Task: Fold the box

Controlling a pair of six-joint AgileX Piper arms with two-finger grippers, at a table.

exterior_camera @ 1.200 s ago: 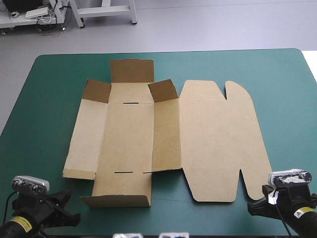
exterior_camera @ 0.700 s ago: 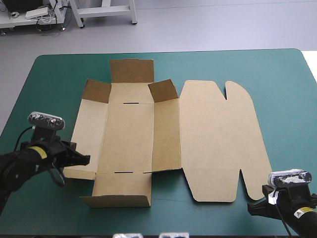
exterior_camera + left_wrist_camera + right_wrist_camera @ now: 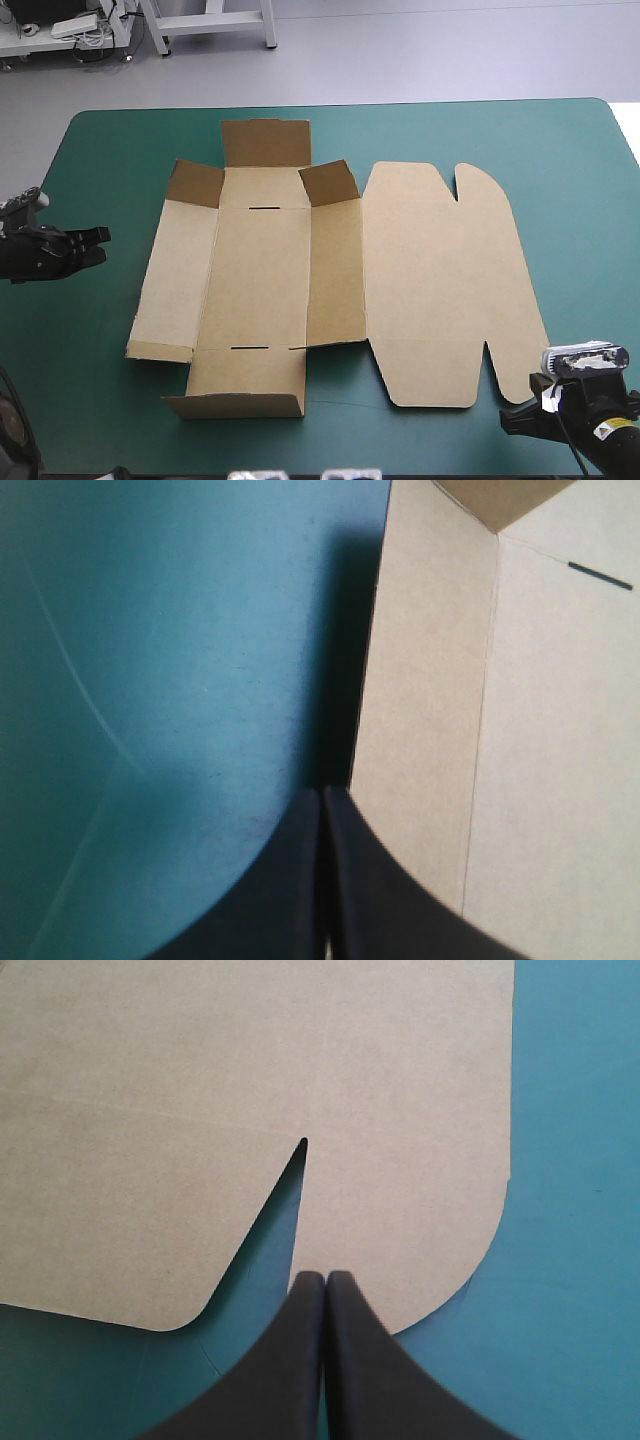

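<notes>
The brown box lies open in the middle of the teal-green surface, mostly flat, with only its end flaps a little raised. Just before, the left gripper was at the box's near left corner. Now it has drawn back to the left of the box's left panel, not touching it, its fingers pressed together. The right gripper, also pressed together, has stayed beside the box's near right corner. No wall looks folded yet, so I think the task is only beginning.

Bright even room light, soft dark shadow beside the box
</notes>
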